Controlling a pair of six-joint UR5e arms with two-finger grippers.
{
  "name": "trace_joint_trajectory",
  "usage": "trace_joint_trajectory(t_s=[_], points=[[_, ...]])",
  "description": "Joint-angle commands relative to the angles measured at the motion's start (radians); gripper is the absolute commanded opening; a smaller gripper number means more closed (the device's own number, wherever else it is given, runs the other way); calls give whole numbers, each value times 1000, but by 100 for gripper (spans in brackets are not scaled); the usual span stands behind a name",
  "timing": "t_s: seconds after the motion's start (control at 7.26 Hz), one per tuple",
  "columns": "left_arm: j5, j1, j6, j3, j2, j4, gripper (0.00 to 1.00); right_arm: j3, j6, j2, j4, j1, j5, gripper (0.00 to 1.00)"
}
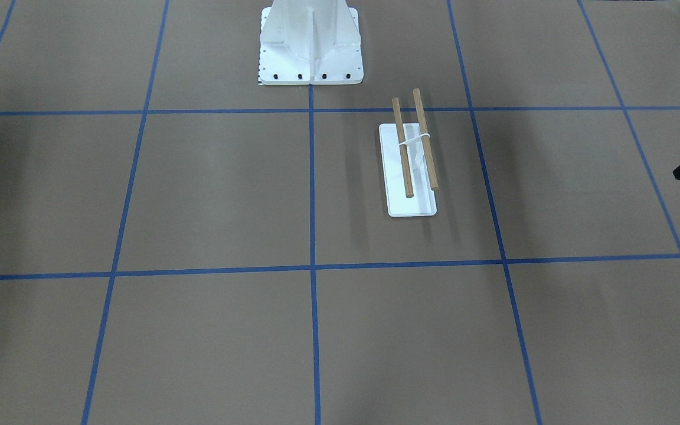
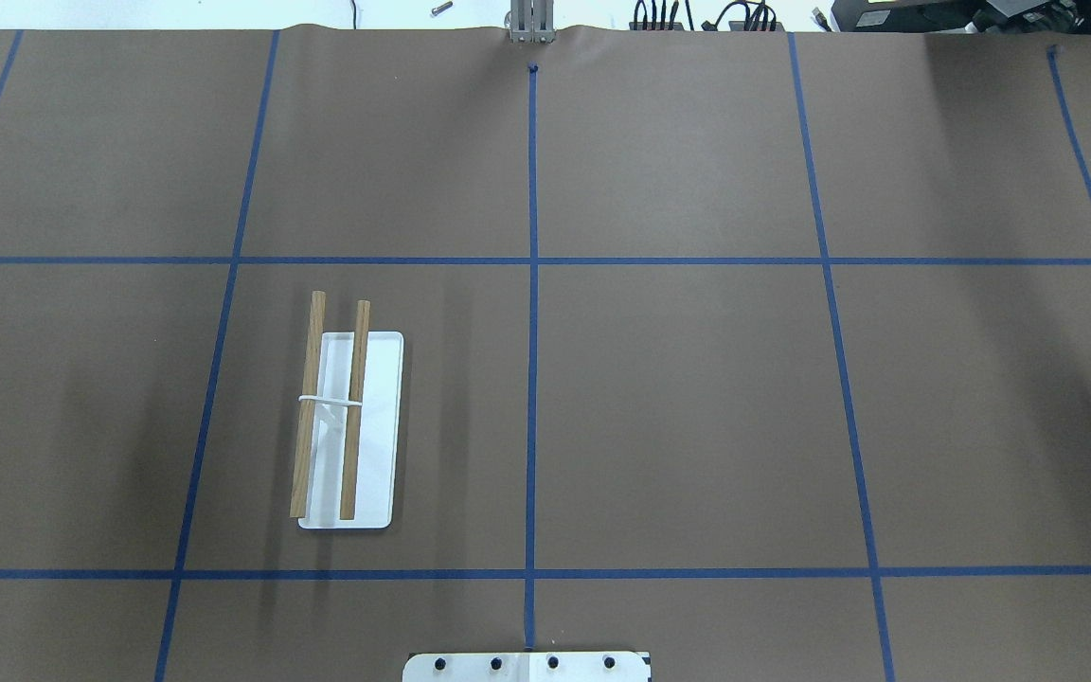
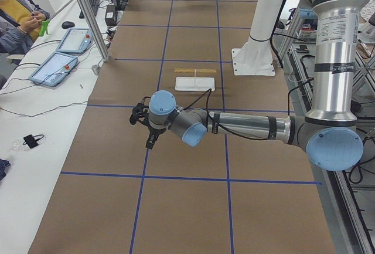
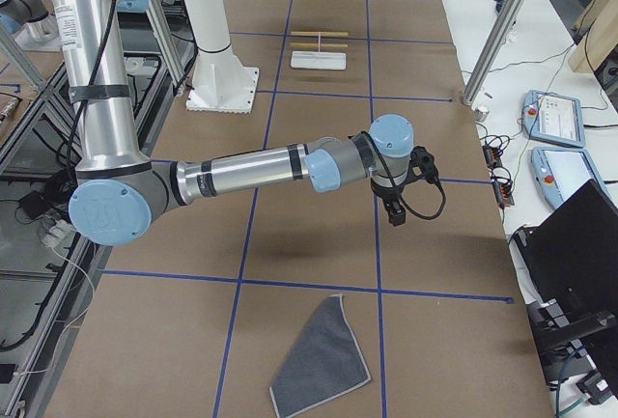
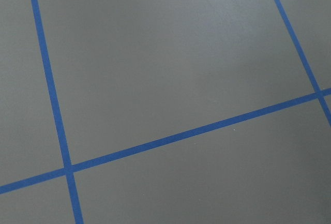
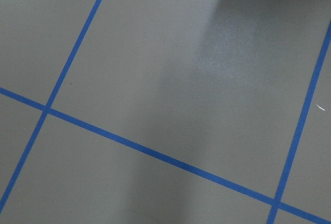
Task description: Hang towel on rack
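Small rack: two matt brown wooden dowels and a smooth, glossy white rectangular base.
Small square grey-blue cloth towel: soft, matt, with a pale stitched edge.
Bench covering: smooth, matt brown paper with faintly shiny blue tape lines.
Right arm's tube: brushed silver metal with pale blue caps.

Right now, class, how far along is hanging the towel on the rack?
Done: nothing; the rack is bare. In hand: nothing; the towel lies on the table, apart from the right gripper. Left: grasp it, carry it over, drape it on a dowel.
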Motion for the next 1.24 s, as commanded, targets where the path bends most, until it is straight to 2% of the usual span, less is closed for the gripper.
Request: trace_joint_trajectory(t_s=[0.0, 0.41, 0.55, 0.83, 1.1], points=[[-5, 1, -6, 4, 3, -36, 98, -9, -1, 0, 12, -4, -2, 100], [1, 1, -17, 27, 0, -44, 98, -47, -1, -1, 12, -4, -24, 100], [-2, 1, -17, 27, -5, -41, 98, -88, 1, 2, 56, -4, -25, 100], [5, 1, -32, 25, 15, -40, 98, -113, 1, -50, 140, -3, -29, 100], [5, 1, -34, 27, 15, -41, 98, -99, -2, -94, 145, -3, -47, 100]])
